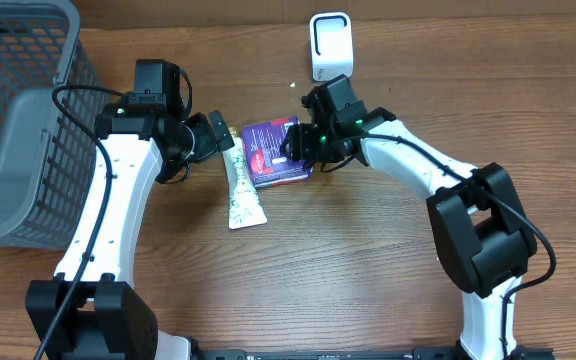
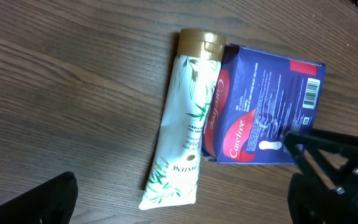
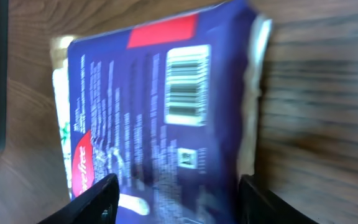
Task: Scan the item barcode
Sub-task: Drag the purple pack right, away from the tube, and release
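In your right wrist view the packet (image 3: pixel 160 112) is blurred, its small print unreadable and its lower end cut off by the edge. You cannot tell whether the right fingers (image 3: pixel 98 199) touch it. Overhead, the basket (image 1: pixel 18 40) runs off the left edge.

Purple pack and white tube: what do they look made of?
Purple pack: probably thin plastic film, glossy; it catches light and its edge looks soft and puckered. White tube: likely squeezable plastic, smooth satin, flat crimped end. Its cap: gold, metallic-looking, probably plastic.
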Robot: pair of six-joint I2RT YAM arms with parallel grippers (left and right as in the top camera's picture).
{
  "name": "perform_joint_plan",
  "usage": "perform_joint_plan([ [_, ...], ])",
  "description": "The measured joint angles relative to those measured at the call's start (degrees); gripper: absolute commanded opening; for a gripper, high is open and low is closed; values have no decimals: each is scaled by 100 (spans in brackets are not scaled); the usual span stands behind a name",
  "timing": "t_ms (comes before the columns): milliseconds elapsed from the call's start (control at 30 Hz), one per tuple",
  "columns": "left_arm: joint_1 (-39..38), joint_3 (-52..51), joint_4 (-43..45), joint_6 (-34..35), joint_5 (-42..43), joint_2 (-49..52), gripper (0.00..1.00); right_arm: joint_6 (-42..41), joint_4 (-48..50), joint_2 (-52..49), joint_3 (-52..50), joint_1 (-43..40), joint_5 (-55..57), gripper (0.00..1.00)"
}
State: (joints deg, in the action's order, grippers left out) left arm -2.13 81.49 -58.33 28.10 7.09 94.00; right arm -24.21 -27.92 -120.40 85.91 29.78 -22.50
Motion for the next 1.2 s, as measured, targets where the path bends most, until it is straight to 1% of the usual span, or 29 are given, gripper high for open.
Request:
perform_joint_plan([
  [233,2,0,0,0,0,0,100,-20,-122,0,0,35,262,18],
  [300,2,0,0,0,0,0,100,-28,-201,0,0,31,341,10],
  [333,0,0,0,0,0,0,100,-24,-225,0,0,28,358,4],
  [433,0,0,2,0,0,0,100,-15,-354,2,9,-17,365,4],
  [600,2,0,0,0,0,0,100,0,-951,4,173,-205,332,4],
  [800,0,0,0,0,0,0,100,9,-1563,177,212,-715,363,4],
  [867,0,0,0,0,0,0,100,39,-1714,264,212,-866,398,9],
  [1000,0,0,0,0,0,0,100,131,-1882,409,212,-1058,468,25],
  [1033,0,0,0,0,0,0,100,125,-1893,426,212,-1062,472,31],
  [1067,2,0,0,0,0,0,100,155,-1888,446,212,-1062,474,44],
  [1100,2,0,0,0,0,0,100,155,-1893,455,212,-1056,476,66],
  [1200,2,0,0,0,0,0,100,168,-1860,455,212,-1051,485,76],
])
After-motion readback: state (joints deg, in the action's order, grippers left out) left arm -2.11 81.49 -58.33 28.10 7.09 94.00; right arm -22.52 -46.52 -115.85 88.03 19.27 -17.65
